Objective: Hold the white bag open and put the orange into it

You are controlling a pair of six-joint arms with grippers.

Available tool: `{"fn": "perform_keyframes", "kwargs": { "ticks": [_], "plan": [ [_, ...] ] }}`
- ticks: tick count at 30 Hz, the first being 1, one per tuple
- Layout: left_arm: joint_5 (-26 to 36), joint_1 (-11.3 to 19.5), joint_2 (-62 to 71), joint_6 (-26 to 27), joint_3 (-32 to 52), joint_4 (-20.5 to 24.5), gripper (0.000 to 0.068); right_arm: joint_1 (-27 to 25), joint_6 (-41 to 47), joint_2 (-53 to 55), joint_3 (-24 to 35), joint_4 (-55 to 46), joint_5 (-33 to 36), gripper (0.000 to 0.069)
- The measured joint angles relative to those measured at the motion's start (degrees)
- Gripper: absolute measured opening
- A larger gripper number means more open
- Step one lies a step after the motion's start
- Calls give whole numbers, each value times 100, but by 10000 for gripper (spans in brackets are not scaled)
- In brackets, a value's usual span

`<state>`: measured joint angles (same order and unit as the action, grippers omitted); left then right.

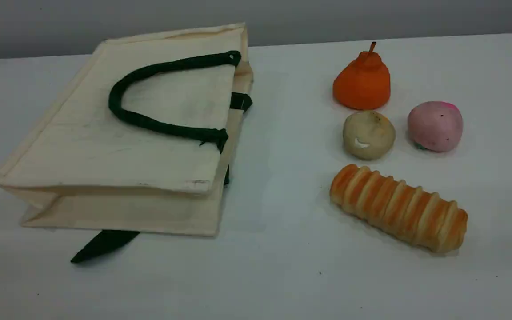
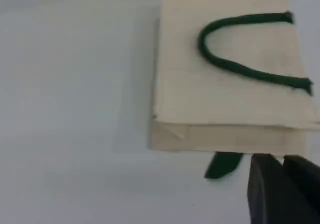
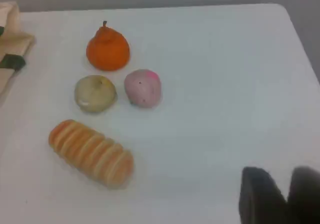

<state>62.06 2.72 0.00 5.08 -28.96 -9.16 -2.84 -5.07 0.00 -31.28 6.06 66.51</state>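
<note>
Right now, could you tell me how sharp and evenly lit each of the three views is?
Scene view: sharp, soft even light, faint shadows under the white bag and the orange. Left wrist view: soft, with a blurred left gripper. Right wrist view: hazy, right gripper out of focus.

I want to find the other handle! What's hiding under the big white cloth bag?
A dark green strap pokes out from under the flat cream-white canvas bag, near its front edge. The rest of it is covered, and anything else beneath the bag is hidden.
</note>
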Motion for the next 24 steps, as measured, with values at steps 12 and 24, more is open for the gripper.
{"fn": "perform_keyframes", "kwargs": {
  "ticks": [12,24],
  "plan": [
    [-22,-78,0,1,12,-81,86,0,-36,0,5,2,-262,159],
    [-128,-62,64,1,-54,-192,91,0,169,0,16,125,-492,173]
  ]
}}
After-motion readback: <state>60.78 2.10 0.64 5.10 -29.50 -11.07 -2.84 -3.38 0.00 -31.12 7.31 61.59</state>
